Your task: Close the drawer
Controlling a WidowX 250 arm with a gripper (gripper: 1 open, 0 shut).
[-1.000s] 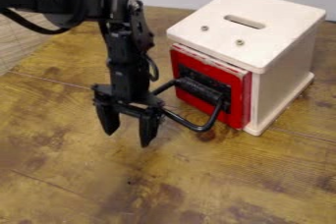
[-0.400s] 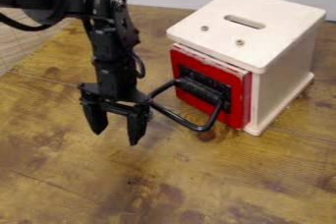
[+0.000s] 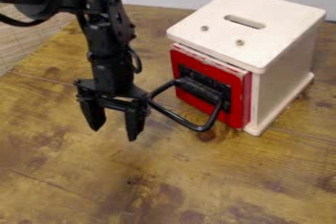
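Note:
The drawer (image 3: 207, 87) has a red front with a dark recessed panel and sits in a cream-white box (image 3: 269, 46) at the right. Its black loop handle (image 3: 186, 110) sticks out to the left over the table. The red front appears about flush with the box's face. My gripper (image 3: 113, 122) hangs from the black arm (image 3: 102, 31) just left of the handle, fingers pointing down and spread open, holding nothing. The right finger (image 3: 134, 122) is close beside the handle's outer end; contact cannot be told.
The box has a slot (image 3: 245, 20) in its top. The worn wooden table (image 3: 79, 184) extends in front and to the left. A pale wall runs behind.
The gripper and arm have moved left, away from the drawer front, and stayed open. The drawer and handle have not visibly moved.

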